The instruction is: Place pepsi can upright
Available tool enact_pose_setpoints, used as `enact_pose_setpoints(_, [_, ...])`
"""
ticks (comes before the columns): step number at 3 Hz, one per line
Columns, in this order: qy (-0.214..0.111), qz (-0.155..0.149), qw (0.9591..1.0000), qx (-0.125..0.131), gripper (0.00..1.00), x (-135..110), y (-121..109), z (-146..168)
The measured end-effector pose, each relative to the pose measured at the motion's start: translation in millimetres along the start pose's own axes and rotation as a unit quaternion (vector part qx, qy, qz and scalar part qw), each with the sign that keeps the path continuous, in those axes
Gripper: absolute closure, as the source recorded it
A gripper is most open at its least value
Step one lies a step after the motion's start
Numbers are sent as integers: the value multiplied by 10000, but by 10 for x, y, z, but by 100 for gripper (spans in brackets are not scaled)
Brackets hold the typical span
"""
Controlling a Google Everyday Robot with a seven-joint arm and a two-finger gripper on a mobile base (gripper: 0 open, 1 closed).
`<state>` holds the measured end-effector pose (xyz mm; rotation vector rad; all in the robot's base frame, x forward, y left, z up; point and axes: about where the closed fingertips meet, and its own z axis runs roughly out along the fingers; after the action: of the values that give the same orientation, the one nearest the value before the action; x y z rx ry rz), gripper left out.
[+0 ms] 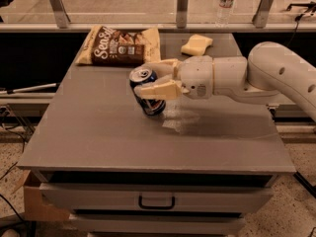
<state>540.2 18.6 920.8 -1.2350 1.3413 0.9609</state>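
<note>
The pepsi can (pixel 147 91) is dark blue with a silver top and pull tab. It stands nearly upright, tilted slightly left, on the grey table (pixel 98 132) near the middle. My gripper (pixel 154 78) reaches in from the right, and its cream fingers (pixel 157 90) are closed around the can's upper half. The can's base looks to be at or just above the tabletop.
A brown snack bag (pixel 120 46) lies at the back left of the table. A yellow sponge (pixel 196 45) lies at the back middle. A clear water bottle (pixel 225 3) stands on the ledge behind. A drawer with a handle (pixel 156 202) is under the front edge.
</note>
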Motion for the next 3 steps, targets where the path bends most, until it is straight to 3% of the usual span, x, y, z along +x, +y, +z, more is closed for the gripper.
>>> enact_pose_setpoints(3, [-701, 150, 9974, 112, 100, 70, 28, 47])
